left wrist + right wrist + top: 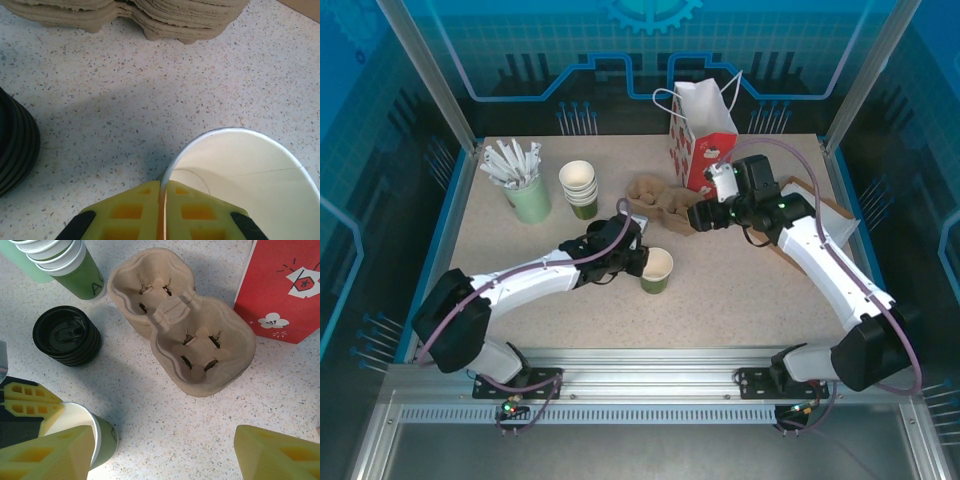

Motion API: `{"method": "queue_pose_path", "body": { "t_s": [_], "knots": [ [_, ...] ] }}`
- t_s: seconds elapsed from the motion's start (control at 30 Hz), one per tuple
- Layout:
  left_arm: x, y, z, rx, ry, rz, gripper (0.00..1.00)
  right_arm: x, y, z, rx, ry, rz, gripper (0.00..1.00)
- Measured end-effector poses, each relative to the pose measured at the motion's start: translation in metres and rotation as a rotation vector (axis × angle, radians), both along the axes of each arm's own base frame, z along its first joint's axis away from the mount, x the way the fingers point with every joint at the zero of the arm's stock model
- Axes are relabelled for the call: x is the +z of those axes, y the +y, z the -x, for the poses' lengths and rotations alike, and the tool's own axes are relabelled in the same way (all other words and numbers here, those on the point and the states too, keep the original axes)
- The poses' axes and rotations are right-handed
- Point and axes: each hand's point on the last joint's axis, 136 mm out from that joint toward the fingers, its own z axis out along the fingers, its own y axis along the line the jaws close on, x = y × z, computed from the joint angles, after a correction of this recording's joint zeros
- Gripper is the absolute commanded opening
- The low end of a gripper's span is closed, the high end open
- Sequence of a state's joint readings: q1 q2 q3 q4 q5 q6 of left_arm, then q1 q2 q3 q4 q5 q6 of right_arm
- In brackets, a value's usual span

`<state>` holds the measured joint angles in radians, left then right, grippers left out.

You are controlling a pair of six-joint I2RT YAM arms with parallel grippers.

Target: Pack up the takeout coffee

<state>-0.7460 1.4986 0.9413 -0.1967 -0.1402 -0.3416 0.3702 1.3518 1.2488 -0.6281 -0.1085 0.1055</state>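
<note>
The takeout coffee's olive-green paper cup (pixel 657 270) stands upright mid-table, cream-white inside (pixel 250 185), with no lid on it. My left gripper (pixel 638 262) is shut on its near rim, the yellow fingers (pixel 197 212) pinching the cup wall between them. The cup (pixel 102 437) also sits at the lower left of the right wrist view, with the left gripper's fingers (pixel 25 400) at it. My right gripper (pixel 700 215) hovers open behind the cup, near the pulp carrier, its wide-apart fingertips (pixel 277 452) holding nothing. A pile of black lids (pixel 66 336) sits apart from the cup.
A two-hole pulp cup carrier stack (pixel 185 320) lies behind the cup. A red paper bag (pixel 705 135) stands at the back. A stack of lidless cups (pixel 580 188) and a green cup of white stirrers (pixel 525 190) are at back left. Brown paper (pixel 825 215) lies at the right.
</note>
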Motion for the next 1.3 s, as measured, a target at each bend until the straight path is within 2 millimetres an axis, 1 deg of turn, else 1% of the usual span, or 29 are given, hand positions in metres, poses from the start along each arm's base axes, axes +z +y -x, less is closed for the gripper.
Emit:
{"method": "queue_pose_path", "body": {
  "t_s": [0.1,0.27,0.33,0.4,0.5,0.53,0.57,0.6,0.67,0.73,0.77,0.87,0.97,1.03,1.17,1.3],
  "knots": [
    [-0.002,-0.002,-0.003,0.004,-0.011,-0.004,0.21,-0.005,0.001,-0.001,0.000,0.014,0.005,0.75],
    [0.000,-0.001,-0.005,0.015,-0.024,-0.007,0.43,-0.011,0.002,-0.001,0.003,0.029,0.011,0.75],
    [0.006,0.001,-0.005,0.021,-0.041,-0.009,0.47,-0.011,0.004,0.000,0.009,0.028,0.012,0.75],
    [0.021,0.006,-0.007,0.036,-0.081,-0.001,0.50,-0.011,0.008,0.002,0.022,0.027,0.013,0.75],
    [0.053,0.023,-0.010,0.085,-0.147,0.030,0.53,-0.009,0.019,0.009,0.058,0.018,0.014,0.75],
    [0.061,0.032,-0.014,0.114,-0.160,0.042,0.53,-0.007,0.024,0.011,0.072,0.010,0.012,0.75],
    [0.068,0.046,-0.020,0.158,-0.167,0.049,0.54,-0.005,0.030,0.013,0.089,0.001,0.007,0.75],
    [0.070,0.060,-0.026,0.202,-0.166,0.052,0.54,-0.003,0.034,0.015,0.100,-0.007,0.004,0.75],
    [0.065,0.094,-0.040,0.307,-0.148,0.030,0.54,0.000,0.043,0.018,0.123,-0.021,-0.003,0.75],
    [0.054,0.119,-0.048,0.383,-0.113,-0.002,0.55,0.002,0.048,0.019,0.137,-0.030,-0.007,0.75],
    [0.048,0.127,-0.050,0.408,-0.095,-0.014,0.55,0.002,0.050,0.020,0.143,-0.033,-0.009,0.75],
    [0.033,0.145,-0.056,0.459,-0.054,-0.041,0.55,0.003,0.054,0.020,0.151,-0.039,-0.012,0.75],
    [0.016,0.155,-0.060,0.487,-0.014,-0.070,0.54,0.000,0.057,0.019,0.156,-0.036,-0.011,0.75],
    [0.005,0.158,-0.062,0.496,0.012,-0.088,0.52,-0.003,0.058,0.018,0.159,-0.030,-0.008,0.75],
    [-0.019,0.159,-0.063,0.491,0.068,-0.122,0.46,-0.010,0.061,0.017,0.165,-0.014,-0.001,0.75],
    [-0.032,0.157,-0.064,0.480,0.097,-0.137,0.41,-0.012,0.063,0.017,0.168,-0.008,0.003,0.76]
  ]
}}
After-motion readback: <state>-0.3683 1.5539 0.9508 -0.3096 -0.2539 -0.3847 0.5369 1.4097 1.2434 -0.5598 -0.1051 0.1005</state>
